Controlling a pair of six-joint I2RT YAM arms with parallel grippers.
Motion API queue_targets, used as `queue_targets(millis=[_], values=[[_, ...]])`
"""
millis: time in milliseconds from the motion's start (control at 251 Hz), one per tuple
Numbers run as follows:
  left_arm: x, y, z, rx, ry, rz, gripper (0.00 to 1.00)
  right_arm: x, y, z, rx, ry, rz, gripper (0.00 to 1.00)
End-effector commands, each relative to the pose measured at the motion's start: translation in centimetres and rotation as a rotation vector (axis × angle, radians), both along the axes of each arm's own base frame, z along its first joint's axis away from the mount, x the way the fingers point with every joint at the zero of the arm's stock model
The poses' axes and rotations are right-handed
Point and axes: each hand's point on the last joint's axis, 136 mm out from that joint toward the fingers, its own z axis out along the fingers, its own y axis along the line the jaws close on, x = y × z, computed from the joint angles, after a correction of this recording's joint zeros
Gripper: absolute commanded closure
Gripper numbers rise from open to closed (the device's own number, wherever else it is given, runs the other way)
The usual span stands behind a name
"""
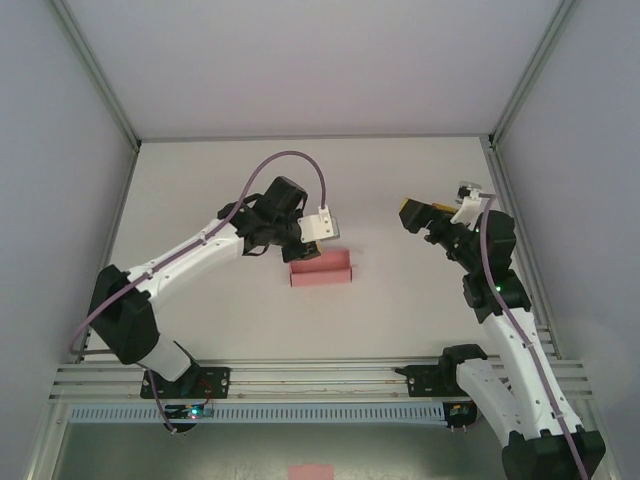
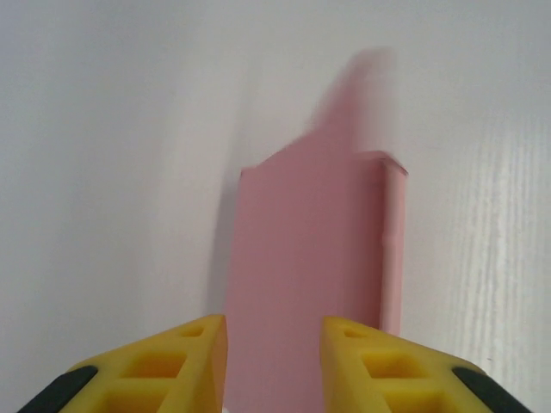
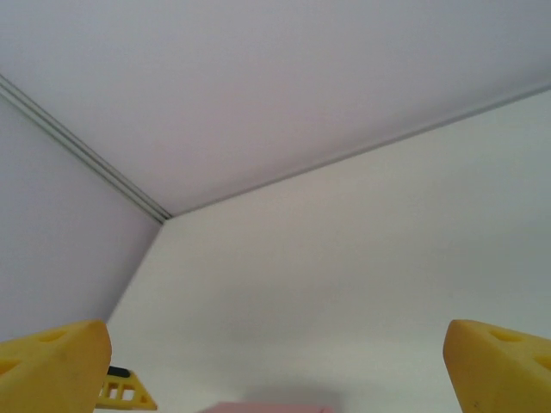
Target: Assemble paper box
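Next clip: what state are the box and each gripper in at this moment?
paper box: partly folded into a long shape, an end flap sticking out, not closed.
left gripper: fingers slightly apart at one end of the box, pink card between them; grip unclear.
right gripper: fingers wide apart, holding nothing, apart from the box.

Right claw (image 3: 275, 348) spread wide above white table (image 3: 344, 258)

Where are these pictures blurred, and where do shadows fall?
Left wrist view: the far flap of the paper box is blurred, and a soft shadow lies on the table beside it. Top external view: even light, no glare. Right wrist view: the fingers of the right tool look soft.
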Motion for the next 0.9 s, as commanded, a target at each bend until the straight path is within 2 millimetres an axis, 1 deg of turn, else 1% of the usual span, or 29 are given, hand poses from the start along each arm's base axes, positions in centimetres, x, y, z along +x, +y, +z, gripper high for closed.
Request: queue_targets(millis=[0,64,148,188,259,307,359,375,395,415,443,479,515,543,567,579,639,706,758,790,794,806,838,898], values=[[-1.6,0.3,-1.2,0.005,0.184,0.011,0.67,0.0,0.1,-0.1,-0.085,-0.010,0.032,0.02],[-1.4,0.1,-1.7,0.003,0.218,0.018,0.69,-0.1,0.8,-0.5,-0.074,0.003,0.073,0.02],[-1.2,0.1,-2.5,0.026,0.251,0.030,0.70,0.0,1.0,-1.4,-0.072,0.039,0.082,0.02],[-0.9,0.3,-2.7,0.034,0.254,0.042,0.70,-0.2,1.3,-2.1,-0.091,0.064,0.101,0.02],[-0.9,0.3,-2.8,0.037,0.255,0.041,0.68,-0.2,0.8,-3.8,-0.122,0.149,0.065,0.02],[-1.3,0.2,-2.4,0.016,0.257,0.026,0.63,-0.4,0.7,-5.0,-0.149,0.194,0.058,0.02],[-1.6,0.0,-1.9,-0.013,0.253,0.023,0.59,-0.7,0.7,-6.0,-0.164,0.242,0.057,0.02],[-1.6,0.0,-1.8,-0.019,0.250,0.029,0.56,-0.8,0.8,-6.4,-0.170,0.258,0.062,0.02],[-1.4,0.0,-1.6,-0.026,0.242,0.047,0.49,-1.0,0.9,-6.9,-0.174,0.281,0.065,0.02],[-1.0,0.1,-1.3,-0.031,0.224,0.074,0.44,-1.1,0.9,-7.4,-0.177,0.311,0.062,0.02],[-0.3,0.3,-1.1,-0.037,0.195,0.119,0.40,-1.4,0.9,-8.1,-0.185,0.352,0.059,0.02],[1.1,0.8,-0.7,-0.043,0.149,0.202,0.28,-1.7,0.9,-9.2,-0.205,0.403,0.054,0.02],[2.3,1.3,-0.3,-0.044,0.115,0.286,0.27,-2.1,0.9,-10.3,-0.222,0.456,0.039,0.02],[2.9,1.7,-0.1,-0.045,0.111,0.344,0.26,-2.5,1.3,-11.1,-0.230,0.491,0.045,0.03],[3.3,1.9,0.0,-0.050,0.121,0.393,0.20,-2.9,1.9,-11.7,-0.238,0.514,0.068,0.03],[3.4,2.1,-0.1,-0.051,0.130,0.420,0.19,-3.2,2.2,-12.1,-0.242,0.526,0.082,0.03],[3.7,2.9,-1.0,-0.036,0.192,0.545,0.20,-4.4,4.2,-13.2,-0.262,0.571,0.151,0.04],[3.2,3.5,-3.4,-0.033,0.269,0.631,0.20,-5.6,6.1,-14.5,-0.267,0.610,0.184,0.03],[2.2,3.5,-5.6,-0.032,0.337,0.650,0.19,-6.2,7.2,-15.6,-0.254,0.636,0.193,0.03],[1.7,3.6,-6.5,-0.033,0.364,0.659,0.19,-6.5,7.6,-16.4,-0.242,0.655,0.198,0.03],[1.7,3.6,-6.6,-0.034,0.366,0.663,0.19,-6.4,7.8,-16.2,-0.239,0.651,0.199,0.03],[1.6,3.7,-7.0,-0.036,0.372,0.674,0.18,-6.6,7.9,-16.7,-0.236,0.663,0.196,0.04],[1.4,3.7,-7.6,-0.048,0.386,0.690,0.18,-6.7,8.2,-17.6,-0.226,0.679,0.185,0.05],[0.8,3.7,-8.6,-0.069,0.421,0.701,0.18,-6.9,9.3,-19.1,-0.196,0.697,0.202,0.07]])
